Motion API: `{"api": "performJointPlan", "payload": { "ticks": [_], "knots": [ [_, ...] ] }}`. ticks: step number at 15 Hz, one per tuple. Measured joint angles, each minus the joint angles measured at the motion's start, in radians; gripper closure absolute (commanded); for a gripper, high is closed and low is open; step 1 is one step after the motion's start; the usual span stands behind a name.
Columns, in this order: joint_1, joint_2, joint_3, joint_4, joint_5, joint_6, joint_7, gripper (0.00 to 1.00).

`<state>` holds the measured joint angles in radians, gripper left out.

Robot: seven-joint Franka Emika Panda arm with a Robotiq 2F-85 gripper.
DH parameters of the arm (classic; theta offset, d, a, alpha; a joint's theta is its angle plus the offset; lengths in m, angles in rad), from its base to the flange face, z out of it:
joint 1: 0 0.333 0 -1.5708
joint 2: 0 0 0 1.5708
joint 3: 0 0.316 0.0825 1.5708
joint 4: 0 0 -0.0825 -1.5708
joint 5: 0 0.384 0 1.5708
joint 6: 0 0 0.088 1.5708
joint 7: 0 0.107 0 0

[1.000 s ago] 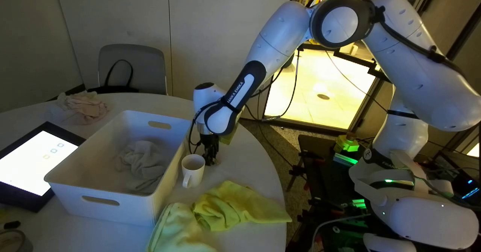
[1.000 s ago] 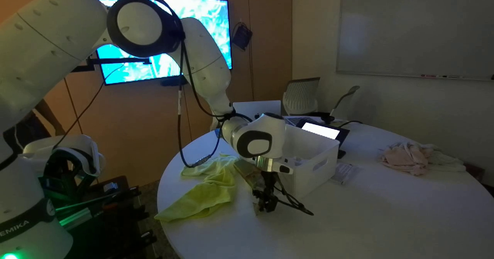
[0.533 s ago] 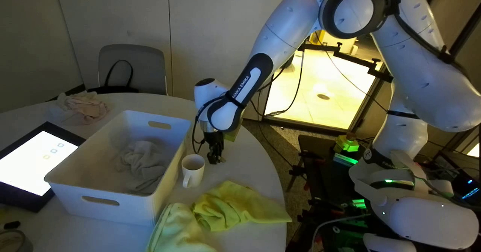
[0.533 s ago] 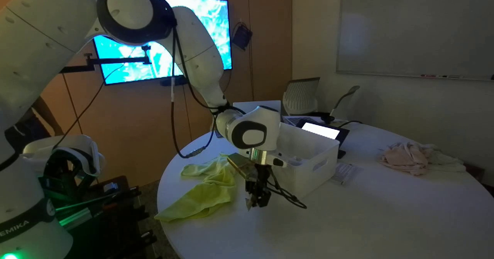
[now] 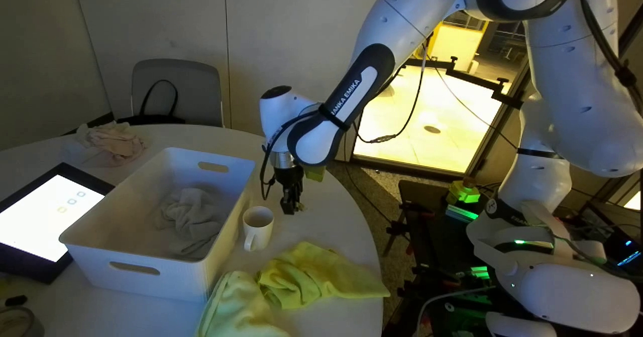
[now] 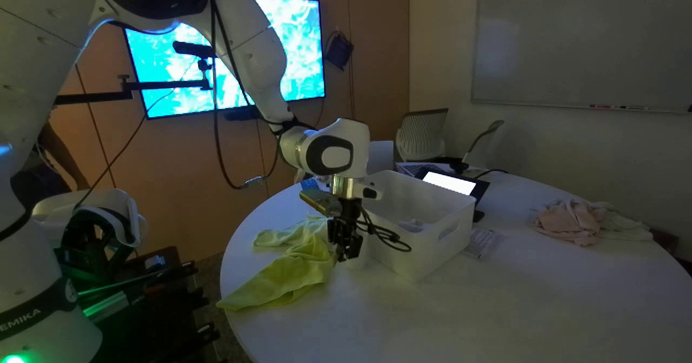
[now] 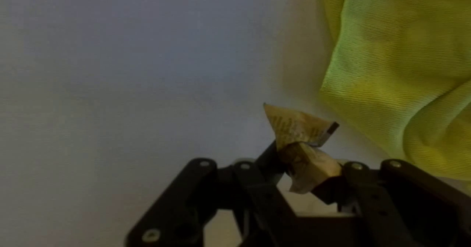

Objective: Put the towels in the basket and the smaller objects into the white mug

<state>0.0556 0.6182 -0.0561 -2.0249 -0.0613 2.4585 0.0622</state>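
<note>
In the wrist view my gripper (image 7: pixel 298 169) is shut on a small crumpled paper packet (image 7: pixel 316 164), printed tan and twisted at the middle. An exterior view has the gripper (image 5: pixel 292 207) hanging above the table, just behind and to the right of the white mug (image 5: pixel 257 226). That mug stands upright just to the right of the basket (image 5: pixel 176 279). Inside the basket lies a grey-white towel (image 5: pixel 193 221). A yellow-green towel (image 5: pixel 326 276) and a paler one (image 5: pixel 238 307) lie on the table in front of the mug. The yellow-green towel (image 7: pixel 401 63) fills the wrist view's right side.
A tablet with a lit screen (image 5: pixel 45 221) lies beside the basket. Pinkish cloths (image 6: pixel 573 222) are heaped on the far part of the table. A dark small item (image 5: pixel 16 301) and a round object (image 5: pixel 17 323) sit at the corner of an exterior view.
The gripper has risen off the tabletop with the packet in its grip, drifting slightly toward the yellow-green towel. Towels, basket and mug have stayed put.
</note>
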Motion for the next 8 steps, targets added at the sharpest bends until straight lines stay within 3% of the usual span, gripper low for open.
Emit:
{"api": "performJointPlan", "payload": {
  "ticks": [8],
  "knots": [
    [0.075,-0.088,0.034,-0.043,-0.002,0.017,0.06,0.97]
  ]
}}
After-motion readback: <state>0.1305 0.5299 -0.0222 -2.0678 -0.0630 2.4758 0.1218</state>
